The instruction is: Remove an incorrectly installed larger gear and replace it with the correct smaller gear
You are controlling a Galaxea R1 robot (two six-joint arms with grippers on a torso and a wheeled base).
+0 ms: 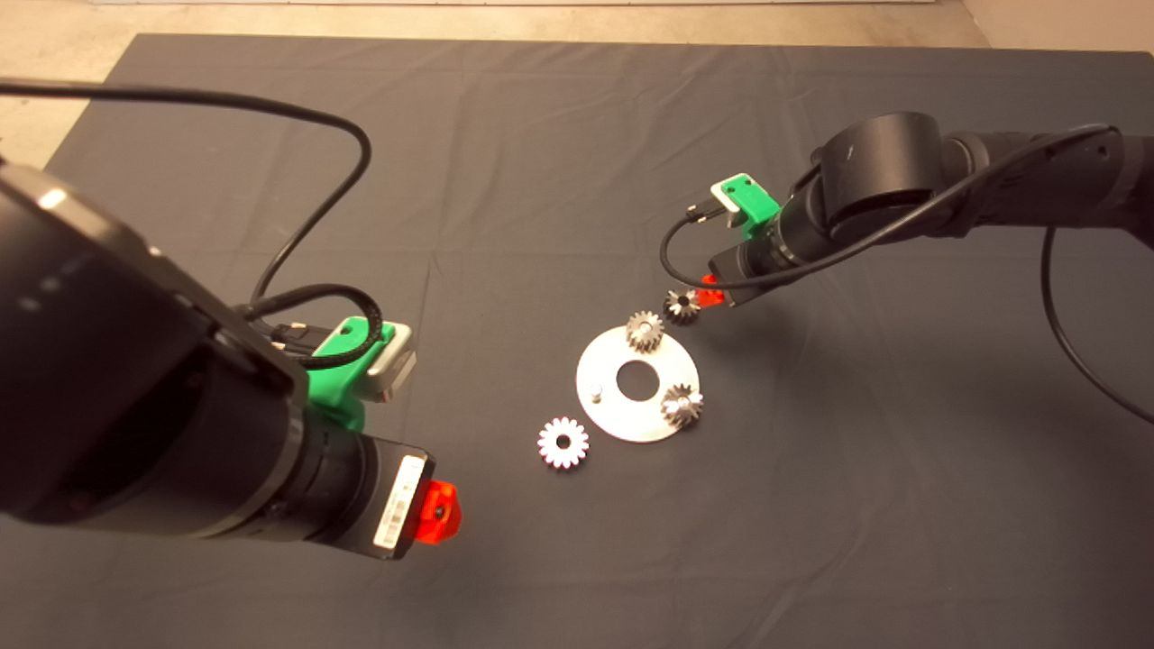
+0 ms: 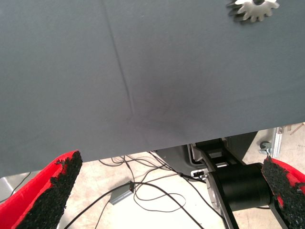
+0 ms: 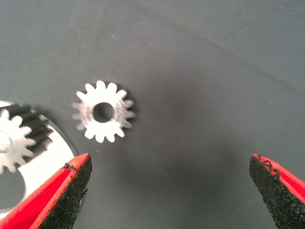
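Observation:
The larger gear (image 1: 563, 442), bright white with a big centre hole, lies flat on the mat just left of the round silver plate (image 1: 622, 424). The left wrist view catches it at the mat's far side (image 2: 255, 8). My left gripper (image 1: 440, 512) hovers to its lower left, open and empty (image 2: 162, 195). The smaller gear (image 1: 682, 306), bright silver, lies on the mat beyond the plate's far edge. My right gripper (image 1: 710, 292) hangs right beside it. In the right wrist view its open fingers (image 3: 169, 193) hold nothing, and the smaller gear (image 3: 102, 118) lies ahead of them.
Two small gears with pale pins (image 1: 645, 331) (image 1: 682, 406) sit on the plate, and a bare pin (image 1: 595, 390) stands near its left edge. One of these gears (image 3: 14, 138) shows in the right wrist view. Cables and floor (image 2: 143, 191) show past the mat's edge.

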